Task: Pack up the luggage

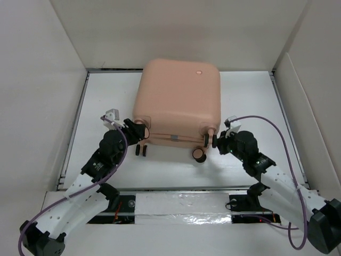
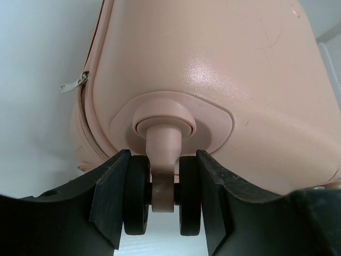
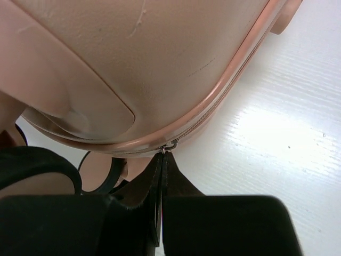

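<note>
The luggage [image 1: 178, 98], a peach-pink hard-shell suitcase, lies closed on the white table with its wheels toward me. My left gripper [image 1: 137, 129] is shut on the near-left caster wheel [image 2: 162, 192], and its black fingers [image 2: 109, 197] press on both sides of the twin wheel. The shell [image 2: 213, 80] fills the left wrist view. My right gripper [image 1: 214, 140] is at the near-right corner. Its tips [image 3: 163, 160] are closed together on the zipper pull [image 3: 169, 145] at the seam of the shell [image 3: 133, 64].
Two more casters [image 1: 141, 150] [image 1: 199, 154] stick out at the suitcase's near edge. A second zipper pull [image 2: 72, 85] hangs at the left seam. White walls [image 1: 42, 106] enclose the table on the left, back and right.
</note>
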Motion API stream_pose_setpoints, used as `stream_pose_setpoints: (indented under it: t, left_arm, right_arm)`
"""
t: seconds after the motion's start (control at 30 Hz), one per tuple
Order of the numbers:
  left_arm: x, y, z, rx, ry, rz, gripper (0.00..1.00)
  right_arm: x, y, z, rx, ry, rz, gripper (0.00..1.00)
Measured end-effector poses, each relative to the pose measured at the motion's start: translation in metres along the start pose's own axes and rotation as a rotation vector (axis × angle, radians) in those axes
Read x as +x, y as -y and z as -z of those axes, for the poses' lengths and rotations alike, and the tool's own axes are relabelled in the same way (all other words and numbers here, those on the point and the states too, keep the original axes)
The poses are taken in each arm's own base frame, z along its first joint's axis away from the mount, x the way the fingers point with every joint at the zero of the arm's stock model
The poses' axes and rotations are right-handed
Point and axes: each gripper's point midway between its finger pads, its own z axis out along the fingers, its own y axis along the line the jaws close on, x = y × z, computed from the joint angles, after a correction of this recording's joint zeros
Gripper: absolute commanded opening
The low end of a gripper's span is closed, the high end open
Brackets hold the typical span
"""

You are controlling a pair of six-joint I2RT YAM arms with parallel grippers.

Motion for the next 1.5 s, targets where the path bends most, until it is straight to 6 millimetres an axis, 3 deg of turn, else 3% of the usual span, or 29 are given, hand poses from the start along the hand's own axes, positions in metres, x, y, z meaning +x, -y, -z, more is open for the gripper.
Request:
stream_pose_setpoints:
  t: [0.1, 0.3, 0.43, 0.53, 0.63, 0.67, 0.7, 0.73, 0.8, 0.83, 0.9, 0.97, 1.0, 1.03, 1.13, 1.2, 1.27, 1.3, 1.4, 1.5]
  left_arm:
    - [0.001, 0.004, -0.01, -0.014, -0.033, -0.011, 0.0]
    - [0.005, 0.022, -0.039, 0.025, -0.04, 0.041, 0.0]
    - [0.011, 0.027, -0.055, 0.077, 0.011, 0.115, 0.0]
    - [0.011, 0.029, -0.058, 0.104, 0.044, 0.155, 0.0]
    - [0.005, 0.024, -0.056, 0.098, 0.065, 0.163, 0.0]
    - [0.002, 0.022, -0.055, 0.093, 0.075, 0.165, 0.13]
    - [-0.002, 0.021, -0.054, 0.086, 0.087, 0.166, 0.55]
    - [-0.004, 0.018, -0.053, 0.076, 0.096, 0.164, 0.7]
    - [-0.015, 0.018, -0.048, 0.062, 0.126, 0.161, 0.89]
    - [-0.025, 0.02, -0.044, 0.056, 0.152, 0.157, 0.91]
    - [-0.049, 0.025, -0.033, 0.056, 0.219, 0.161, 0.89]
    - [-0.072, 0.045, -0.018, 0.119, 0.271, 0.159, 0.79]
    - [-0.082, 0.061, -0.012, 0.163, 0.281, 0.148, 0.67]
    - [-0.093, 0.078, -0.007, 0.209, 0.284, 0.126, 0.61]
    - [-0.112, 0.143, 0.001, 0.391, 0.253, 0.058, 0.51]
    - [-0.092, 0.185, -0.003, 0.469, 0.194, 0.003, 0.54]
    - [-0.033, 0.22, -0.001, 0.542, 0.066, -0.084, 0.7]
    - [0.002, 0.233, 0.003, 0.582, -0.014, -0.133, 0.82]
    - [0.099, 0.227, -0.009, 0.591, -0.252, -0.29, 0.94]
    - [0.145, 0.204, -0.021, 0.529, -0.382, -0.385, 0.99]
  right_arm:
    - [-0.008, 0.006, -0.009, 0.006, -0.022, -0.001, 0.0]
    - [-0.033, 0.038, -0.02, 0.086, -0.02, -0.015, 0.0]
    - [-0.037, 0.056, -0.03, 0.119, -0.031, -0.038, 0.0]
    - [-0.037, 0.059, -0.032, 0.105, 0.01, -0.069, 0.0]
    - [-0.028, 0.05, -0.025, 0.056, 0.121, -0.107, 0.0]
    - [-0.026, 0.045, -0.022, 0.038, 0.136, -0.106, 0.0]
    - [-0.026, 0.042, -0.02, 0.024, 0.139, -0.103, 0.0]
    - [-0.027, 0.039, -0.019, 0.011, 0.139, -0.101, 0.0]
    - [-0.026, 0.033, -0.021, -0.027, 0.124, -0.1, 0.0]
    - [-0.026, 0.029, -0.023, -0.049, 0.114, -0.1, 0.0]
    - [-0.024, 0.021, -0.029, -0.093, 0.084, -0.101, 0.0]
    - [-0.022, 0.014, -0.033, -0.136, 0.056, -0.103, 0.0]
    - [-0.023, 0.011, -0.034, -0.153, 0.053, -0.102, 0.0]
    - [-0.024, 0.009, -0.034, -0.164, 0.052, -0.101, 0.0]
    - [-0.025, 0.008, -0.033, -0.169, 0.053, -0.1, 0.0]
    - [-0.026, 0.01, -0.031, -0.161, 0.054, -0.101, 0.0]
    - [-0.027, 0.013, -0.027, -0.145, 0.055, -0.098, 0.0]
    - [-0.028, 0.014, -0.026, -0.137, 0.058, -0.098, 0.0]
    - [-0.029, 0.016, -0.023, -0.13, 0.061, -0.096, 0.0]
    - [-0.027, 0.016, -0.022, -0.13, 0.063, -0.095, 0.0]
